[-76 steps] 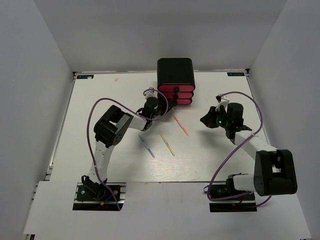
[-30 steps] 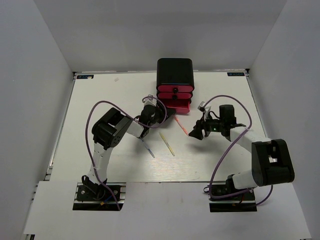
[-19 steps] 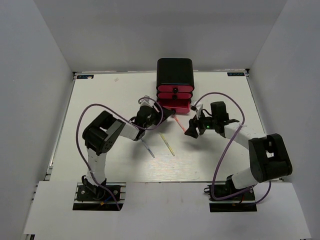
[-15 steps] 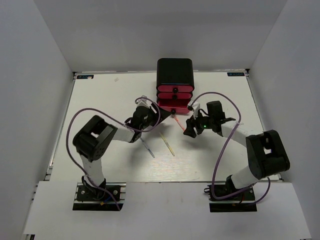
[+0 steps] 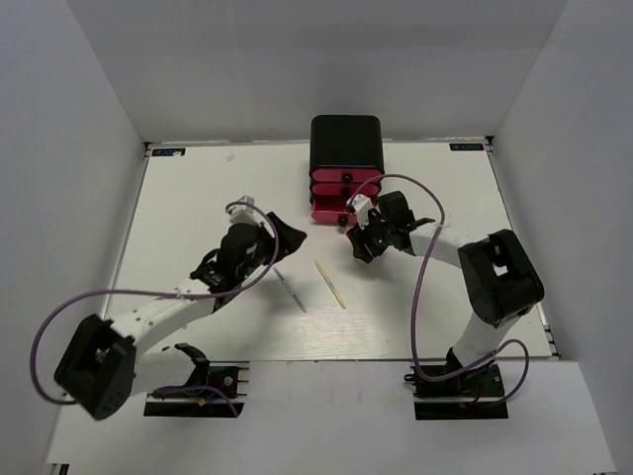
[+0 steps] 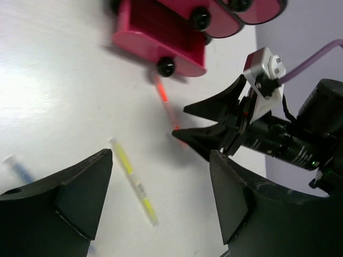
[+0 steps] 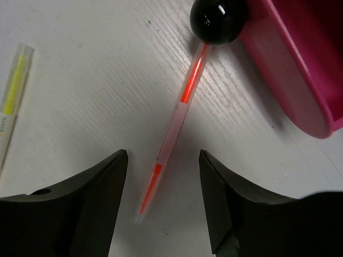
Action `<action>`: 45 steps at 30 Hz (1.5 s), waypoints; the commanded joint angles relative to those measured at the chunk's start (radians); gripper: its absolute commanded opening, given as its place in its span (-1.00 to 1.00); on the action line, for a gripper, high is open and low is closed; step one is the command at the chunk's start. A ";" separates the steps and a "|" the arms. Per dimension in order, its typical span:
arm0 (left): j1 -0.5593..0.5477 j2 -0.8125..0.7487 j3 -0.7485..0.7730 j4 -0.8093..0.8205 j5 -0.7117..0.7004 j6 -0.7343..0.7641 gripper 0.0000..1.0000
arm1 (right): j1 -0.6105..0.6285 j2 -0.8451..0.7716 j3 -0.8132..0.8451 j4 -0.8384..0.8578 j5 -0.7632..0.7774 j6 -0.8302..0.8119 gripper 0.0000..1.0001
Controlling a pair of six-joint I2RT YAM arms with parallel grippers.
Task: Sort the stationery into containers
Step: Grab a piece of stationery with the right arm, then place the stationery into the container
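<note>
1. Near centre overhead, bottom drawer stands open; yellow pen and blue-grey pen lie unsorted on bench.
2. Left wrist: left end effector open, empty.
3. Right wrist: right end effector open, orange pen between its fingers, ungripped.

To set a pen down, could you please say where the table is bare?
Free: the table left of the cabinet and the far right corner. Crowded middle: open drawer, left gripper, right gripper, orange pen, yellow pen, blue pen.
</note>
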 commanded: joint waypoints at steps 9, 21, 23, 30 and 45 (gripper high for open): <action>0.000 -0.273 -0.101 -0.360 -0.143 -0.063 0.70 | 0.075 0.059 0.055 -0.097 0.162 -0.019 -0.15; 0.000 -0.205 -0.049 -0.470 -0.131 -0.095 0.70 | 0.069 -0.157 -0.025 -0.192 -0.066 -0.209 -1.00; 0.000 -0.165 -0.034 -0.495 -0.121 -0.108 0.70 | 0.065 -0.199 -0.005 -0.198 -0.087 -0.241 -1.00; 0.000 -0.085 0.009 -0.527 -0.083 -0.129 0.70 | 0.033 -0.230 0.102 -0.084 -0.054 -0.419 -1.00; 0.000 -0.066 0.011 -0.575 -0.074 -0.149 0.70 | -0.023 0.008 0.291 -0.052 -0.106 -0.815 -1.00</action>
